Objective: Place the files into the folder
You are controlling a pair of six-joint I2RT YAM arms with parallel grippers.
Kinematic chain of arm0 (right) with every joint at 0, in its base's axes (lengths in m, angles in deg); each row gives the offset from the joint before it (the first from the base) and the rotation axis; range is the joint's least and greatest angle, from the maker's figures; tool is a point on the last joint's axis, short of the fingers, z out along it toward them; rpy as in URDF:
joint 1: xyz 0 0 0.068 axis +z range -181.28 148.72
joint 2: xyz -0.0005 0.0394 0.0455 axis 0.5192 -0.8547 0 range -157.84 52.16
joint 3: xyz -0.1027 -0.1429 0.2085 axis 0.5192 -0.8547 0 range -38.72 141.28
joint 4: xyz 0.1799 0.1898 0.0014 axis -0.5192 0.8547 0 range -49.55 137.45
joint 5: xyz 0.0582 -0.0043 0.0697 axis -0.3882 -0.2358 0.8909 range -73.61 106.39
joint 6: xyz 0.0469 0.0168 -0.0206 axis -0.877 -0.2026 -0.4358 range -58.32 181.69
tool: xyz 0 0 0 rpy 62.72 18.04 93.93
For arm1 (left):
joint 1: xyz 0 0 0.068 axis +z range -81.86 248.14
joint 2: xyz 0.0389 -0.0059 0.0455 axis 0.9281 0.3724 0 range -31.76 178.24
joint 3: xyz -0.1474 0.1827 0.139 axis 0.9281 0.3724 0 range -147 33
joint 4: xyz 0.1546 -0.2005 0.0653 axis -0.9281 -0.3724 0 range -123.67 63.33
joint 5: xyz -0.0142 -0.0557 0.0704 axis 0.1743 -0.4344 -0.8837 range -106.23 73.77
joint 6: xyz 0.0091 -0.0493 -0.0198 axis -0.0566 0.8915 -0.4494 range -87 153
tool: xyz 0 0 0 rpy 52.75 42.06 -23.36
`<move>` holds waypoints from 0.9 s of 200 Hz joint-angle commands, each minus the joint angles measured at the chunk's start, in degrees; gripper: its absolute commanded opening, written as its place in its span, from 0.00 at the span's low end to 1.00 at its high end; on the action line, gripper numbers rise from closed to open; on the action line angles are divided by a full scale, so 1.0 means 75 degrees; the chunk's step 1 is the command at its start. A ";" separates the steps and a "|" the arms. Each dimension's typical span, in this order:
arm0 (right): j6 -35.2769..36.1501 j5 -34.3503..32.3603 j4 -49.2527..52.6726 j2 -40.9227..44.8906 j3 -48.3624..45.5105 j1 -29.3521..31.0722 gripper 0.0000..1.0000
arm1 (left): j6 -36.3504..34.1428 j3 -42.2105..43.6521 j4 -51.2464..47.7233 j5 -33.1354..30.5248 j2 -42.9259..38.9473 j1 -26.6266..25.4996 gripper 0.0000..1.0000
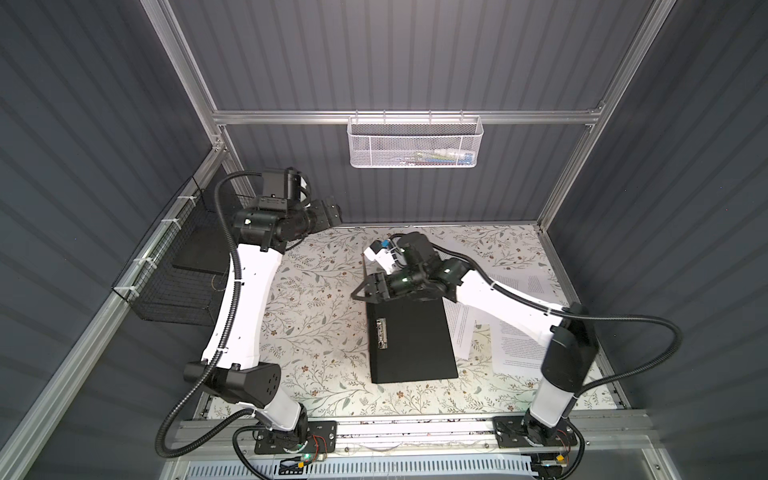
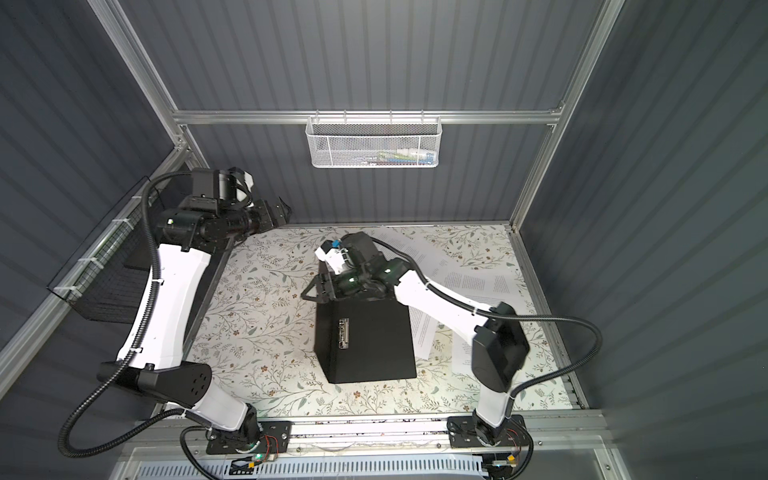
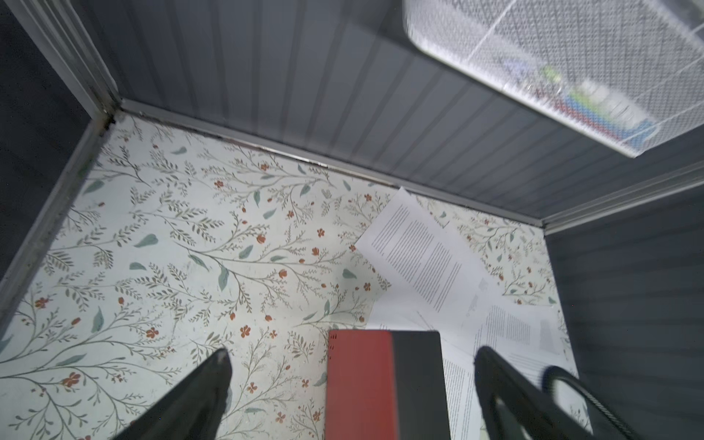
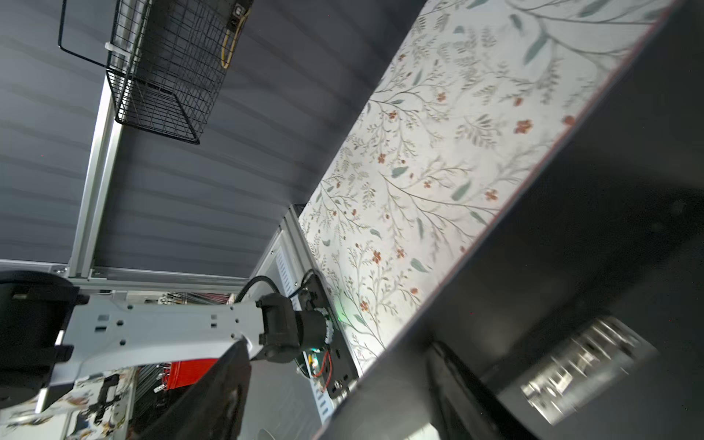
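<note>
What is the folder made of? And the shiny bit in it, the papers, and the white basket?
The folder looks like stiff card or plastic: matt black inside, red outside. Its clip looks like metal, silvery and glinting. The files are thin white paper with printed text. The basket seems white-coated metal mesh, full of tiny holes.

Table covering [image 1: 316,332]: white, printed with green sprigs and small red flowers, lying flat across the cell floor. White mesh basket [image 1: 413,143]: hangs on the aluminium rail [image 1: 282,117] at twelve o'clock and holds small coloured items too blurred to name. Black wire basket [image 1: 174,282]: fixed with white cable ties to the frame at nine o'clock. Grey ribbed wall panels [image 1: 395,54]: on three sides. Slotted white strip [image 1: 374,469]: along the edge at six o'clock.
</note>
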 commanded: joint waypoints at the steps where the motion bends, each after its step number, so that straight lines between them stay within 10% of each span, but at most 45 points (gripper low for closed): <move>1: 0.0366 0.0333 0.0374 -0.1240 0.1160 0.0377 0.79 | 0.0080 -0.0484 -0.0964 0.0471 0.0131 0.0375 1.00; 31: 0.0778 0.0016 0.1186 -0.1941 0.2215 0.0481 0.81 | 0.0088 -0.0075 -0.0882 0.0773 -0.0296 0.0543 1.00; 79: 0.0880 -0.0705 0.0813 0.0351 -0.0646 -0.0016 0.82 | -0.0198 0.2368 -0.0206 0.1195 -0.1332 0.0545 1.00; 135: 0.0945 -0.0649 0.0262 0.2176 -0.4025 -0.0820 0.57 | -0.0143 0.7697 0.1841 0.2634 -0.2699 0.0528 1.00; 180: 0.0969 -0.0583 0.0188 0.1777 -0.4108 -0.0822 0.48 | 0.0141 0.9236 0.3408 0.3459 -0.1980 0.0466 1.00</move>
